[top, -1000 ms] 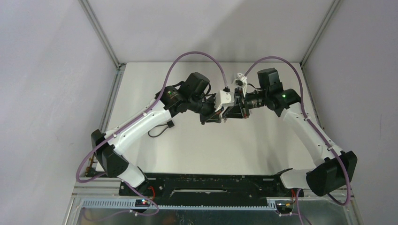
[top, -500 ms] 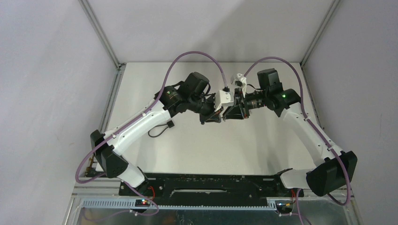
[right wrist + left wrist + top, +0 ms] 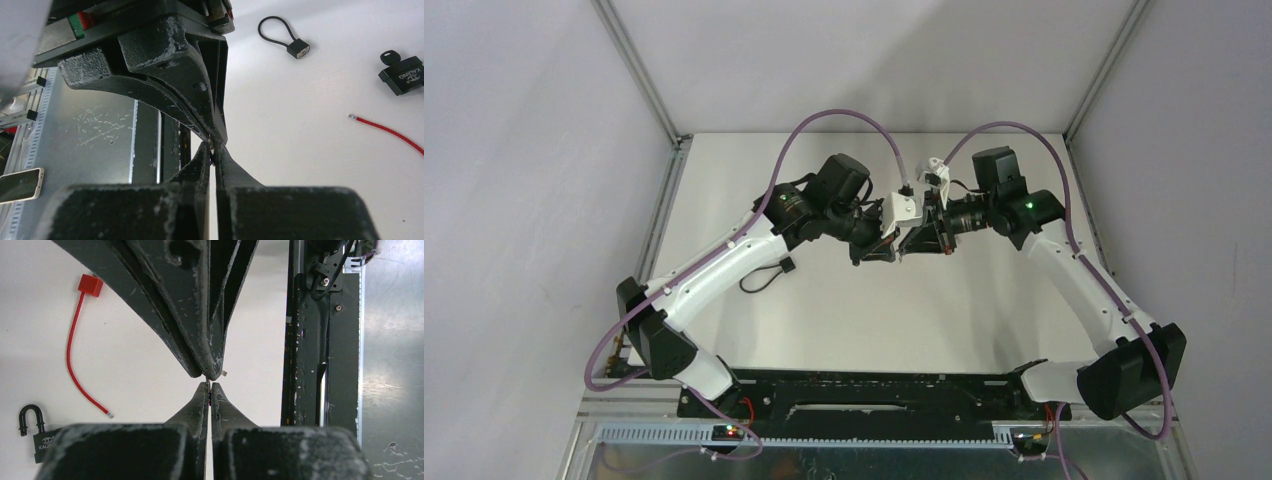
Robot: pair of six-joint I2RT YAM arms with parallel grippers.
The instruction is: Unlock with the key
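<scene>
Watching both arms meet tip to tip above the middle of the worktop (image 3: 874, 320). Left fingers (image 3: 197, 414) are pressed together; right fingers (image 3: 199, 170) are likewise closed, tips touching the left pair's. A thin metal sliver (image 3: 207, 386) shows at the meeting point, too small to confirm as the key or to say which pair grips it. The black padlock (image 3: 42, 445) lies on the worktop below, near a red cable (image 3: 70, 357); a small black loop lock (image 3: 298, 48) lies there too.
</scene>
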